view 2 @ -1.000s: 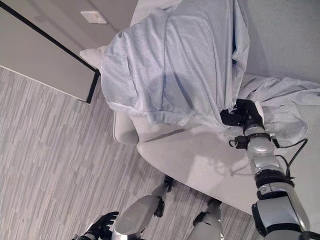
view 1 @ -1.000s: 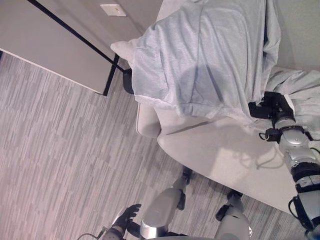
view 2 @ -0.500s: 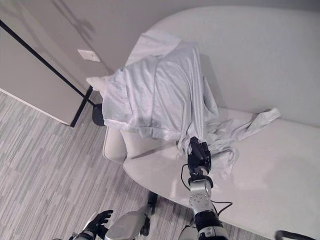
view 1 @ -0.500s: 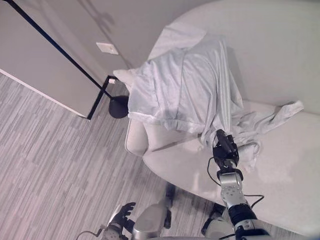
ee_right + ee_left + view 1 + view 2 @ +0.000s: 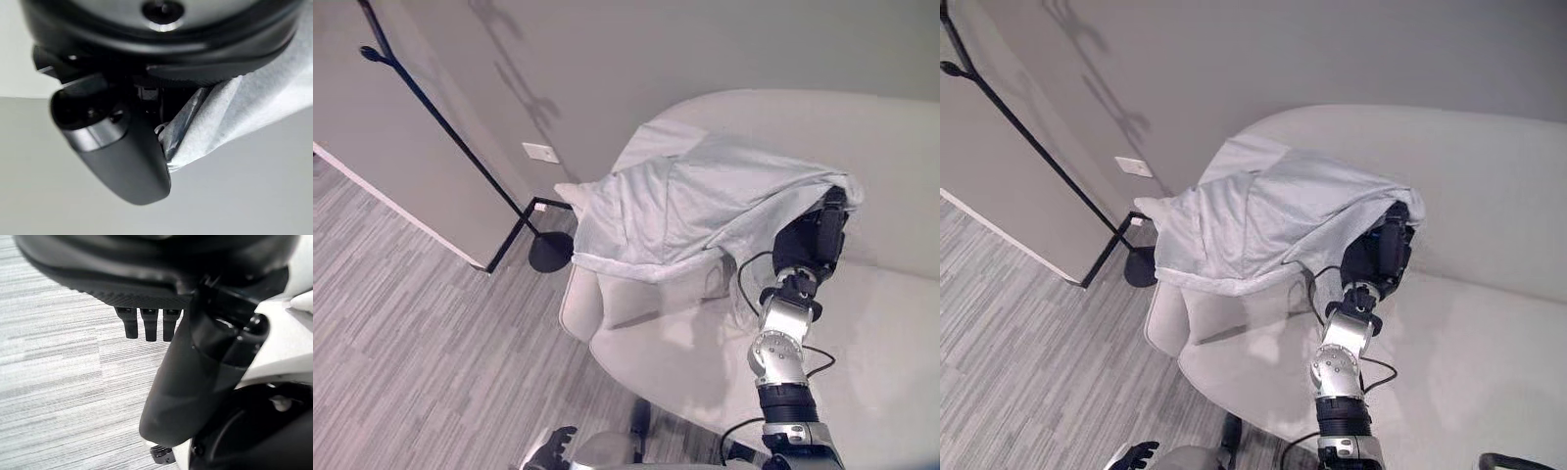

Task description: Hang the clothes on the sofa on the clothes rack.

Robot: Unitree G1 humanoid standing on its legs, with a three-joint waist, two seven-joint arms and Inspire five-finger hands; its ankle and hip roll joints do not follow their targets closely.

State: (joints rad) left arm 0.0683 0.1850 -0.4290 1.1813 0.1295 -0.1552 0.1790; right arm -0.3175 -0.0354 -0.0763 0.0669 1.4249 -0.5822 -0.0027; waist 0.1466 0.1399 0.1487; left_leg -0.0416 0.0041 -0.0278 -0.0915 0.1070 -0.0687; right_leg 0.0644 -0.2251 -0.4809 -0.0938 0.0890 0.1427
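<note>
A light grey garment (image 5: 695, 211) lies draped over the end of the pale sofa (image 5: 891, 343). My right hand (image 5: 811, 243) is shut on one end of it and holds that end up above the seat, near the backrest. The right wrist view has the thumb (image 5: 117, 156) pinching the grey cloth (image 5: 234, 107). The cloth sags from the hand toward the sofa's arm. The black clothes rack (image 5: 460, 147) stands left of the sofa, its round base (image 5: 551, 253) on the floor. My left hand (image 5: 550, 453) hangs low by the floor, its fingers (image 5: 146, 323) relaxed and holding nothing.
A grey wall with a white socket plate (image 5: 540, 153) runs behind the rack and sofa. Grey striped floor (image 5: 411, 333) stretches to the left. The sofa seat (image 5: 1469, 362) to the right of my arm is bare.
My right hand has risen from the seat to backrest height, lifting the garment's loose end off the cushion. The camera has tilted up and pulled back, so the whole picture has shifted.
</note>
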